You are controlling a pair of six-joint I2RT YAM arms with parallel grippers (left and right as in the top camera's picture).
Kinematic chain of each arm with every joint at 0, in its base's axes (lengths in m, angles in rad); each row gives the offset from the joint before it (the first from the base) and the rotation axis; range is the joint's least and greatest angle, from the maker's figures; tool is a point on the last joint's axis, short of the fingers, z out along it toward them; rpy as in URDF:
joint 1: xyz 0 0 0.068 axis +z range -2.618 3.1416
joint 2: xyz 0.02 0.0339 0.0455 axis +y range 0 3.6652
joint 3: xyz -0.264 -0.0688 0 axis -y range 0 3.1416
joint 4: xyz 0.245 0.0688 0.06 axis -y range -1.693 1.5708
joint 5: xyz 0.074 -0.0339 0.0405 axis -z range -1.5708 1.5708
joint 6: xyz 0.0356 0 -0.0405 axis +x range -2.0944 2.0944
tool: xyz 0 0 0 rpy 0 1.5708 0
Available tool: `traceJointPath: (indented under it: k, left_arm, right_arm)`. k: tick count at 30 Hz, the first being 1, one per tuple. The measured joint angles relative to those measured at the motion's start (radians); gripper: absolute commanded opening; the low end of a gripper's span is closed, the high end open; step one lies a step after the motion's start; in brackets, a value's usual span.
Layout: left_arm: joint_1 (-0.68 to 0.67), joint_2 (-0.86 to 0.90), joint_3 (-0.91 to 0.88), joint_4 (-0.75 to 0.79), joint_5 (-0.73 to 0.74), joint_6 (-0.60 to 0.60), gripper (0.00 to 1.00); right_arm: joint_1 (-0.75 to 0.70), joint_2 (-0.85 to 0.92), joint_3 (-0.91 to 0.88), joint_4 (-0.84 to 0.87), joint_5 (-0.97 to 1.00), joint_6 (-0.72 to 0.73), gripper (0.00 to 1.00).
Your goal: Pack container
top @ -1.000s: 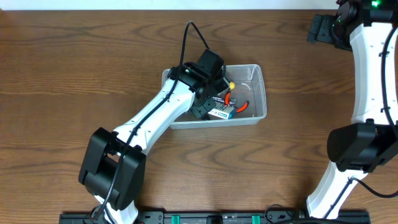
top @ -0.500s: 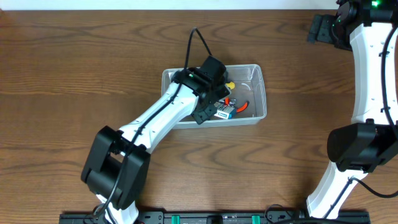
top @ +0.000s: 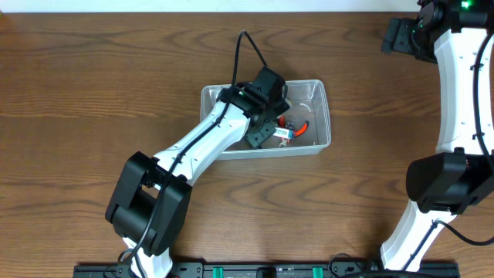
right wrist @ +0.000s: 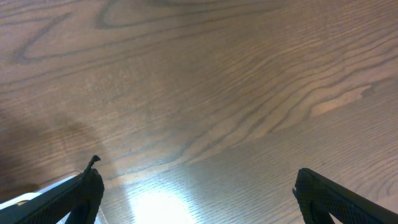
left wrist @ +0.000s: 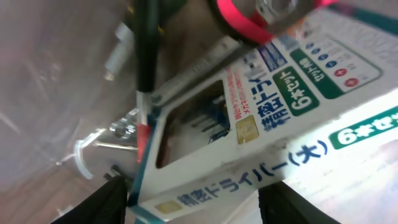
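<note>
The clear plastic container (top: 323, 89) stands mid-table and holds small hand tools, among them red-handled pliers (top: 299, 131). My left gripper (top: 267, 131) reaches down inside it. In the left wrist view its fingers (left wrist: 193, 208) sit against both sides of a small blue-and-white cardboard screwdriver box (left wrist: 280, 124), which is tilted over the tools. The same box shows in the overhead view (top: 282, 133). A red plier handle (left wrist: 239, 25) lies above the box. My right gripper (top: 397, 35) is at the far right back of the table. It is open and empty over bare wood (right wrist: 196, 193).
Metal tool shafts (left wrist: 118, 56) lie against the container's clear wall, left of the box. Brown wooden table (top: 93, 93) surrounds the container. The right arm's white links (top: 463, 93) rise along the right edge.
My left gripper has moved right and a little back inside the container. The blue-and-white box has shifted with it and now lies more tilted. The right arm has not moved.
</note>
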Motion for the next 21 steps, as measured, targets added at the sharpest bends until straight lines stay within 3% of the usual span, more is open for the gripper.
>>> traceJointPath:
  k: [13,21]
  left_arm:
    - [0.031,0.000,0.083,0.036,-0.098,-0.035,0.56]
    - [0.053,0.000,0.083,-0.027,-0.101,-0.051,0.55]
  right_arm:
    - [0.000,0.000,0.000,0.000,0.000,0.000,0.99]
    - [0.000,0.000,0.000,0.000,0.000,0.000,0.99]
